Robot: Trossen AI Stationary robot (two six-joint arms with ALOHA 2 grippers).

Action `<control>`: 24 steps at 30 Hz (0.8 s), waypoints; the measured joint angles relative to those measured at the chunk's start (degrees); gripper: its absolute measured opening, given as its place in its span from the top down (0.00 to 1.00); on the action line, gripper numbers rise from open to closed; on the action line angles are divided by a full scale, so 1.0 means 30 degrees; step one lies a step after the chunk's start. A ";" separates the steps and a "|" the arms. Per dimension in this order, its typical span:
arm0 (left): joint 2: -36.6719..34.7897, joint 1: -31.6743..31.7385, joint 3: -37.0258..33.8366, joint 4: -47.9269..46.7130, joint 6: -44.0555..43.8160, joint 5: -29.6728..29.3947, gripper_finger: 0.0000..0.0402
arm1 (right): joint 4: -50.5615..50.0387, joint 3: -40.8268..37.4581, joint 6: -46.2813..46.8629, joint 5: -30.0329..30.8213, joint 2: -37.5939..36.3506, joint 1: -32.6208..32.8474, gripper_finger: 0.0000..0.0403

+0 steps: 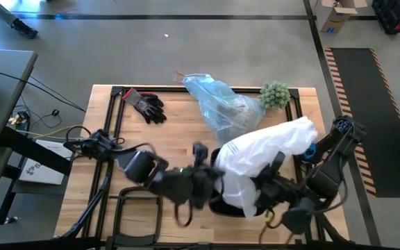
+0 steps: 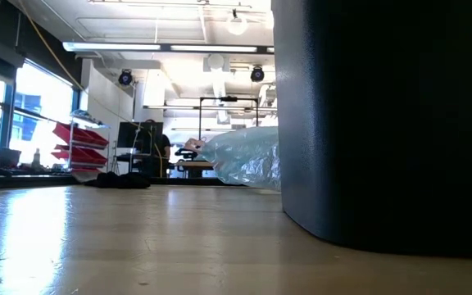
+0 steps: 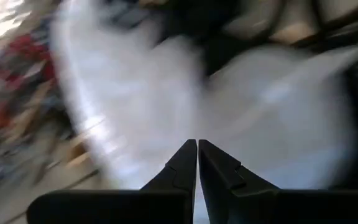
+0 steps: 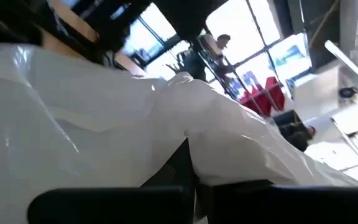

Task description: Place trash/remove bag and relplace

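The light-blue bag (image 1: 217, 104) lies crumpled on the table's far middle, its reddish tie (image 1: 179, 75) over the far edge; it also shows in the low view (image 2: 248, 160). The trash is out of view. A whiter plastic bag (image 1: 269, 153) lies draped over a black bin (image 1: 221, 203) near the table's front. My left gripper (image 1: 201, 173) is shut at this bag's left edge. My right gripper (image 1: 266, 189) is shut at its near right side. My left gripper has its shut fingertips (image 3: 190, 155) at the white bag's film (image 3: 166, 106), which fans out from them. Blur hides which part of the bag it has. The fingers come nearly level from the table's left. My right gripper pinches a fold of the white bag (image 4: 188, 140) between its two fingers, coming nearly level from the table's near right. The film drapes slack over and around the fingers, and the bag's body rests on the bin.
A pair of black gloves (image 1: 146, 106) lies at the far left of the table. A small green plant (image 1: 274, 95) stands at the far right, next to the light-blue bag. The black bin (image 2: 383, 123) fills the right of the low view. Bare wood lies at the middle left.
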 joint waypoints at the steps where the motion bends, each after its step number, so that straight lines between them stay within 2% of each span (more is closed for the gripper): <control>1: 0.0010 -0.0242 0.0000 -0.0044 -0.0174 0.0812 1.00 | -0.0031 0.0000 -0.0008 -0.0084 0.0125 -0.0264 1.00; 4: 0.0288 -0.0626 -0.0353 -0.0055 -0.1168 0.2222 1.00 | -0.0099 0.0000 -0.0235 -0.1667 0.0500 -0.0888 1.00; 8: 0.0554 -0.0957 -0.1149 -0.0241 -0.2776 0.1416 1.00 | -0.0581 0.0007 0.0279 -0.6279 0.1283 -0.1306 1.00; 10: 0.0546 -0.1171 -0.1660 -0.0137 -0.3227 0.1348 1.00 | -0.0909 0.0000 0.0911 -0.7853 0.1627 -0.1306 1.00; 16: 0.0548 -0.1761 -0.1996 -0.0154 -0.3817 -0.0157 1.00 | -0.1532 0.0000 0.1099 -0.9216 0.1909 -0.1299 0.98; 19: 0.0532 -0.1871 -0.1974 -0.0151 -0.3817 -0.1041 1.00 | -0.1522 0.0135 0.1006 -0.9827 0.1547 -0.1411 0.91; 24: 0.0539 -0.1871 -0.1982 -0.0166 -0.4037 -0.0916 1.00 | -0.1453 0.1818 0.1134 -1.0965 0.1117 -0.1554 0.70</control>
